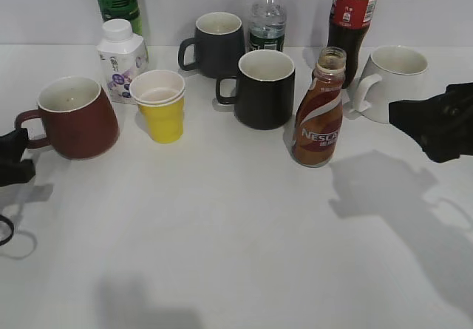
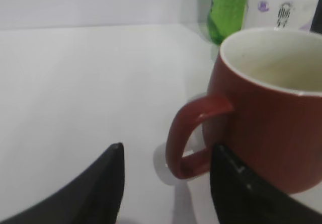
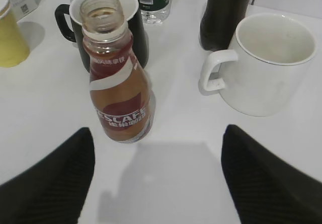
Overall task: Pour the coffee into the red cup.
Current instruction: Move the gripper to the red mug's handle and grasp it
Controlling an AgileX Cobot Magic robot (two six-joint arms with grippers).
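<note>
The coffee bottle (image 1: 318, 114), brown with a red-and-white NESCAFE label and no cap, stands upright right of centre. It also shows in the right wrist view (image 3: 117, 78). My right gripper (image 1: 414, 118) (image 3: 158, 148) is open and empty, right of the bottle and apart from it. The red cup (image 1: 77, 118) stands upright at the left, handle pointing left. In the left wrist view the red cup (image 2: 271, 118) is close. My left gripper (image 1: 16, 155) (image 2: 166, 156) is open, its fingers just short of the handle, not closed on it.
A yellow paper cup (image 1: 160, 107), two black mugs (image 1: 264, 89) (image 1: 214, 44), a white mug (image 1: 392, 77), a white milk bottle (image 1: 120, 59), a green bottle (image 1: 117, 0), a water bottle (image 1: 267, 18) and a cola bottle (image 1: 352, 18) stand behind. The white table (image 1: 236, 255) stretches to the front.
</note>
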